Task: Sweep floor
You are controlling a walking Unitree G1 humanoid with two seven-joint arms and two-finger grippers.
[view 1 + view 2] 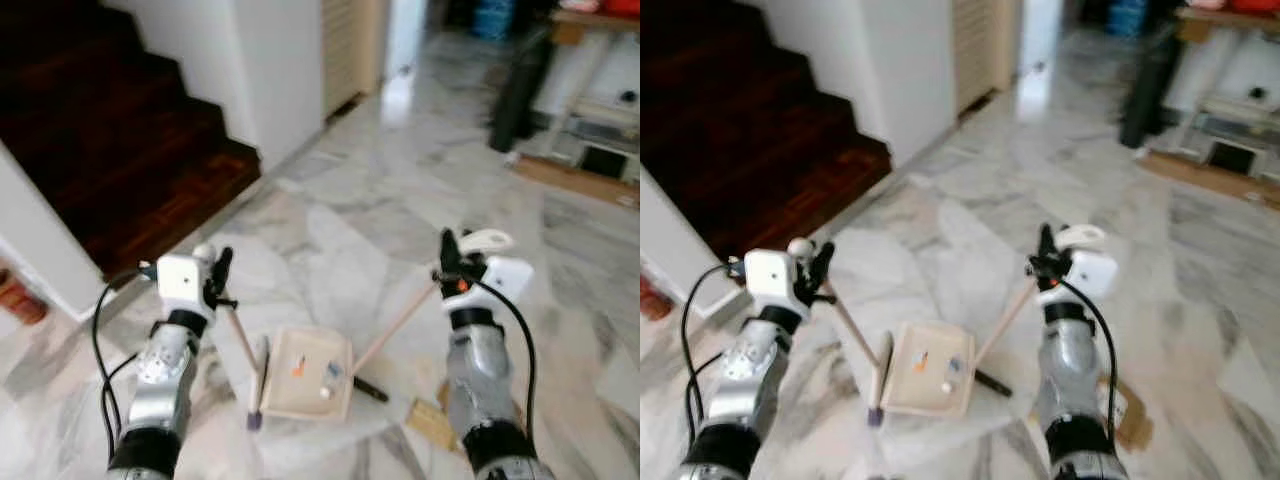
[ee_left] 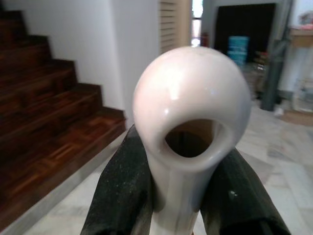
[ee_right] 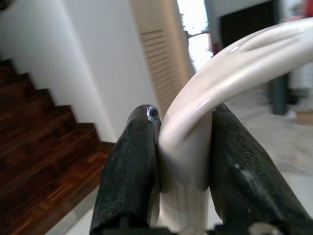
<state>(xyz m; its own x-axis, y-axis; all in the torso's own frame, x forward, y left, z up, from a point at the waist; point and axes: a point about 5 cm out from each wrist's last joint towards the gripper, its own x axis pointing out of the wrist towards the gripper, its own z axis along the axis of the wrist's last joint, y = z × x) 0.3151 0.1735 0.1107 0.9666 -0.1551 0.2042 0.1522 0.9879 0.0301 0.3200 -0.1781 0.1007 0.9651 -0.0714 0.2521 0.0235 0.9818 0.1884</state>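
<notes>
The left pincer [image 1: 218, 275] is clenched around the rounded, looped top of the broom handle [image 2: 190, 142], its two black fingers [image 2: 122, 196] pressing that cream grip from both sides, so the long stick runs down and inward from it to the broom head beside the dustpan [image 1: 305, 388], which lies flat on the marble floor [image 1: 400, 230] below and between the two pincers. The right pincer [image 1: 450, 262] is likewise grasping the cream loop at the top of the dustpan handle [image 3: 195, 147], and its stick slants down and toward the left pincer's side, ending at the pan's right edge. Holding both tools by their very tops probably lets the robot work at floor level while standing upright, and crossing the sticks inward brings broom and pan mouth together. A few small scraps, one orange [image 1: 298, 369] and one pale [image 1: 330, 378], already sit inside the pan, which suggests the collecting step is well along. A flat brown piece of cardboard [image 1: 432, 422] lies on the floor under the right pincer's arm, outside the pan. The dark wooden stairs [image 1: 130, 150] rise well beyond the left pincer
</notes>
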